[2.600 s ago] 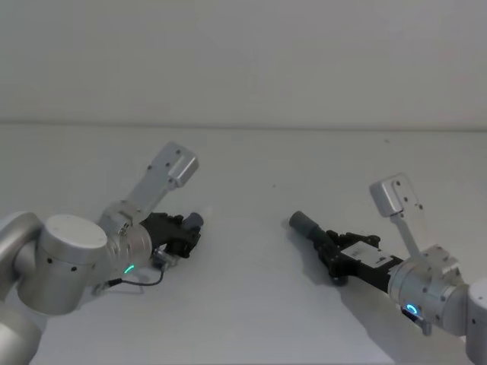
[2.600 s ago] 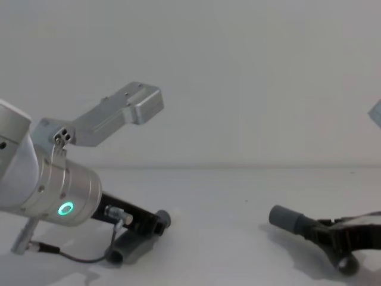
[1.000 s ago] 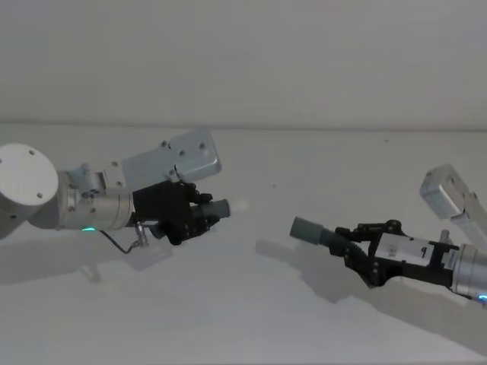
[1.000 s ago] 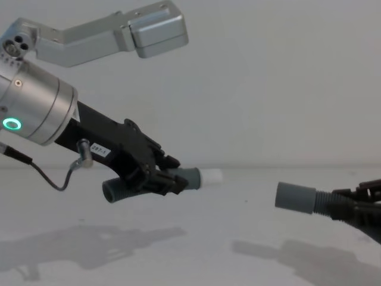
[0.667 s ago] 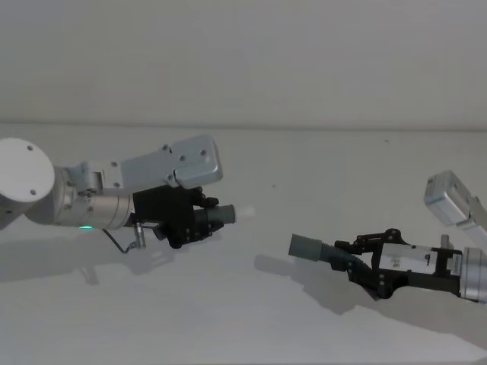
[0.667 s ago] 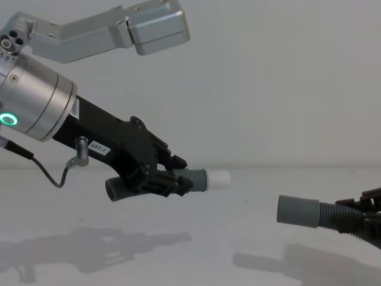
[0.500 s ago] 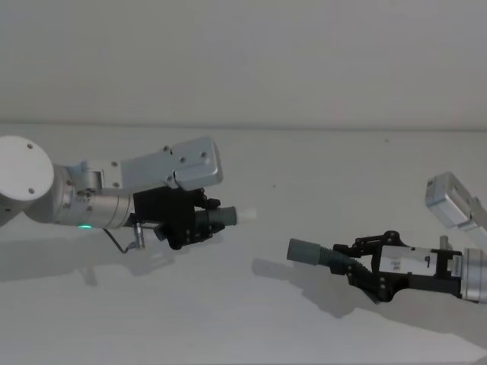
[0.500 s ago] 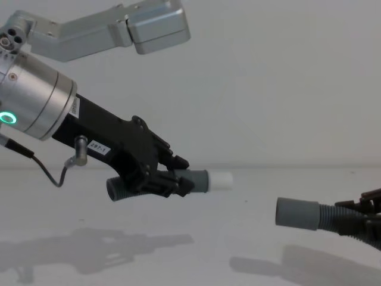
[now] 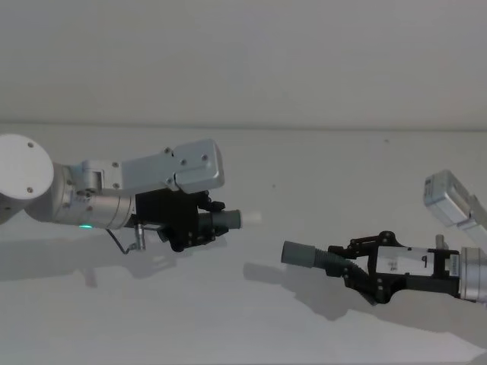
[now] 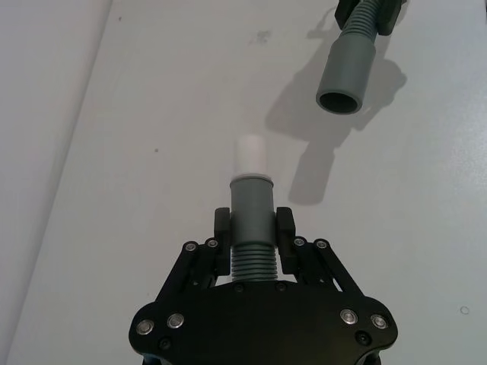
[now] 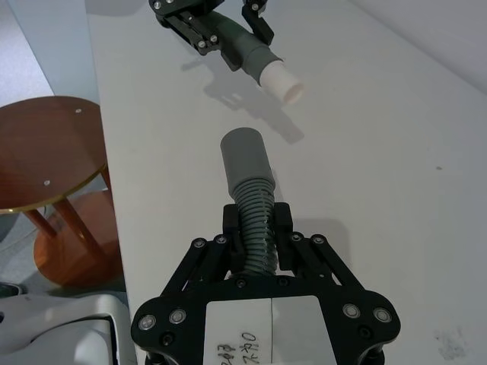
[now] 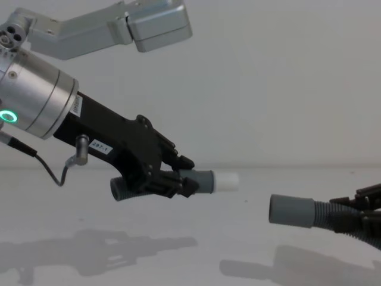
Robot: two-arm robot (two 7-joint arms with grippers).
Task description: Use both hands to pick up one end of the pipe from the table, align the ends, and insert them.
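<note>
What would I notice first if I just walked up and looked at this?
Two black robot pincers hold grey ribbed pipe pieces in the air above the white table, pointing them at each other. The left pincer grips the piece with the white tip, and the right pincer grips the piece with the wide grey cuff. A gap separates the two ends, and the cuff sits lower than the tip.

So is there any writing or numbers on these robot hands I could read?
"287-1", as best I can read: small white sticker on the left gripper.
Handwritten marks on the white label on the right gripper: cut off, unreadable.
</note>
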